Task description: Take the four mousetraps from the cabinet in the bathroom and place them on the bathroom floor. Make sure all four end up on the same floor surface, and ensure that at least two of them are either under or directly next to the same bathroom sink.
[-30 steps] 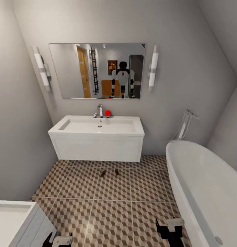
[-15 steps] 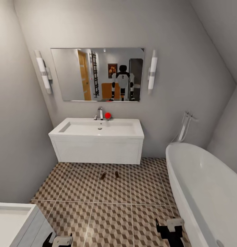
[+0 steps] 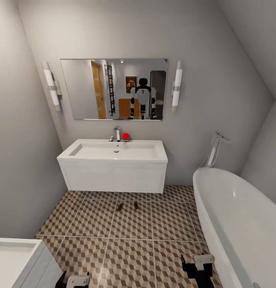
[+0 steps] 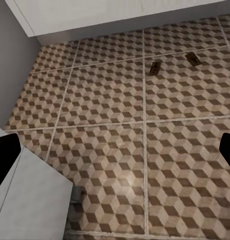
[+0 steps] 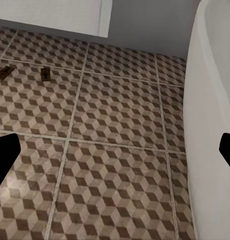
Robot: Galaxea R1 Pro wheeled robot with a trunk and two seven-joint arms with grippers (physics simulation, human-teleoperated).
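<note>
Grey walls enclose a small bathroom whose bathroom floor (image 3: 130, 236) is laid in large tiles with a brown, beige and white cube pattern. At the far wall stands the bathroom sink (image 3: 114, 150), a wide white basin with a chrome tap (image 3: 117, 133) on a white vanity (image 3: 114, 178), under a mirror (image 3: 114, 89) flanked by two tube lamps. A small red ball (image 3: 125, 136) sits just right of the tap. Two mousetraps lie on the floor just in front of the vanity, near its middle: the left mousetrap (image 3: 119, 207) and the right mousetrap (image 3: 136, 205), close together but apart. A white bathtub (image 3: 238, 224) runs along the right side, and a white unit (image 3: 18, 260) fills the near left corner.

Both hands hang low at the near edge. The left hand (image 3: 76, 281) and the right hand (image 3: 198, 267) each have their fingers spread wide, with nothing between them. From the left wrist camera the two traps (image 4: 155, 67) (image 4: 193, 59) lie far ahead on the tiles.
</note>
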